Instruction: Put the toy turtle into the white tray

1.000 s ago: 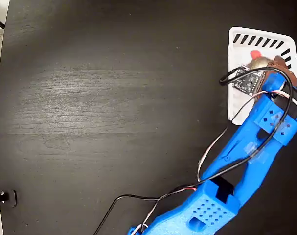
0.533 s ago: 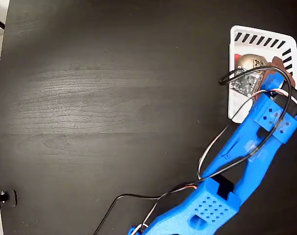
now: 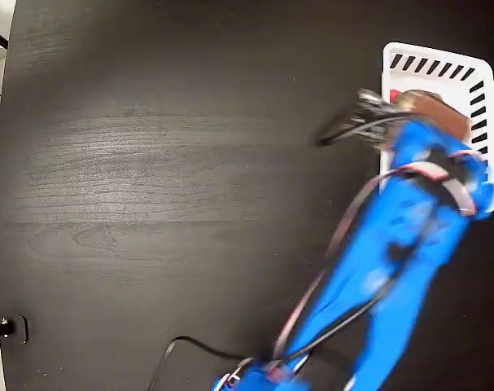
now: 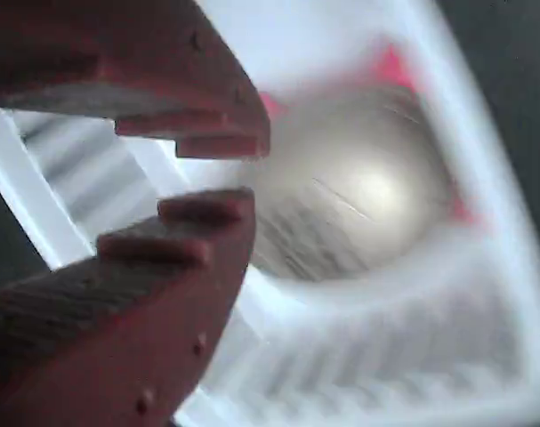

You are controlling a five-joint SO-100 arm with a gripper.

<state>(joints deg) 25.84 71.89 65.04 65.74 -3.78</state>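
The toy turtle (image 4: 358, 191) lies inside the white tray (image 4: 287, 36), blurred in the wrist view, its pale shiny shell ringed by red-pink bits. In the fixed view only a red bit and a sliver of the turtle's shell show in the tray (image 3: 438, 59) at the top right. My gripper (image 4: 243, 173) has brown-red fingers (image 4: 145, 267) a narrow gap apart with nothing between them, just to the left of the turtle and clear of it. In the fixed view the gripper (image 3: 432, 110) hovers blurred over the tray and hides most of the turtle.
The blue arm (image 3: 393, 261) crosses the lower right of the black wooden table (image 3: 165, 179), trailing black and white cables (image 3: 344, 126). The tray's black slanted slots (image 3: 434, 67) run along its far and right edges.
The turtle has gone from the fingers onto the tray floor. The arm is now blurred with motion, swinging left and lifting, and its wrist board has shifted left of the tray.
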